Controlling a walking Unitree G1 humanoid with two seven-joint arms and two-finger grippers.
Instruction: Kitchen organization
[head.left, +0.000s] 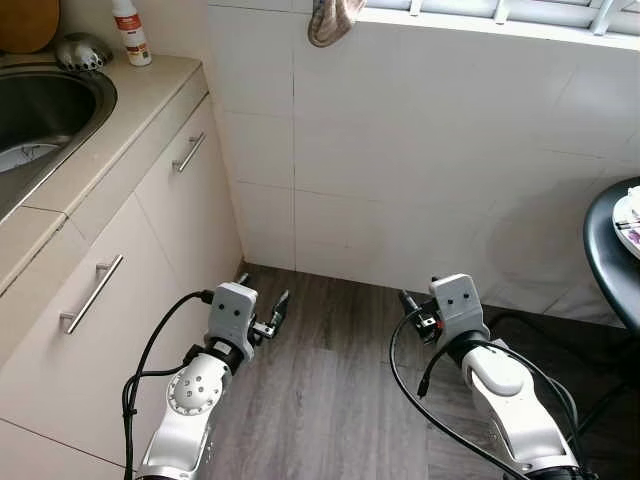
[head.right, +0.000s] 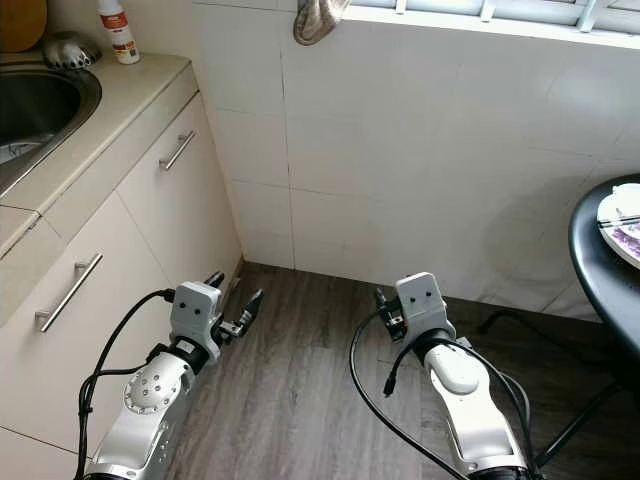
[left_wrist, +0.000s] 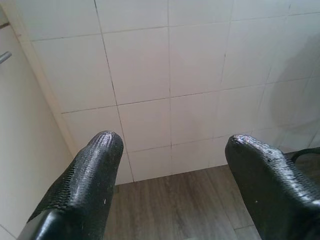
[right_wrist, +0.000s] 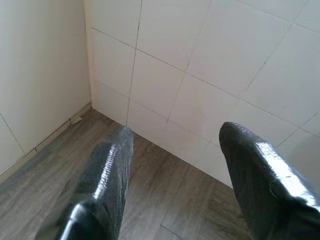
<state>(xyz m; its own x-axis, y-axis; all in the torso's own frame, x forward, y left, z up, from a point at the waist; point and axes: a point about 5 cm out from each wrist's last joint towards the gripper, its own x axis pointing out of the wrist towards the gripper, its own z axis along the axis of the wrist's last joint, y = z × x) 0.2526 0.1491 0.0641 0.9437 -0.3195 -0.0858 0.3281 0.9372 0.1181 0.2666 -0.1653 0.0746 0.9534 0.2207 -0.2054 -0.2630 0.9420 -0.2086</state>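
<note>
Far to the left of the left gripper: a steel sink (head.left: 45, 110) set in a beige countertop (head.left: 130, 105), with a white bottle with a red label (head.left: 131, 32) and a small metal strainer-like object (head.left: 82, 50) standing at the back edge. Below the counter, cream cabinet doors (head.left: 150, 260) with two bar handles (head.left: 90, 293) run down to the left of the arm.

Left gripper (head.left: 262, 300) — held high over the grey wood-look floor (head.left: 330, 380), just to the right of the cabinet front, pointed at the corner where cabinet meets tiled wall. Fingers spread wide apart, nothing between them; the left wrist view shows both black pads (left_wrist: 87, 185) framing bare wall tile and floor.

Ahead of both grippers: white tiled wall (head.left: 420, 150). High above them a brownish cloth (head.left: 333, 20) hangs from the window ledge.

Right gripper (right_wrist: 175, 150) — also high over the floor, well apart from the left one, aimed at the wall base. Fingers apart, empty.

Right of the right gripper: the edge of a round black table (head.left: 606, 250) carrying a plate (head.left: 628, 218), contents unclear.
</note>
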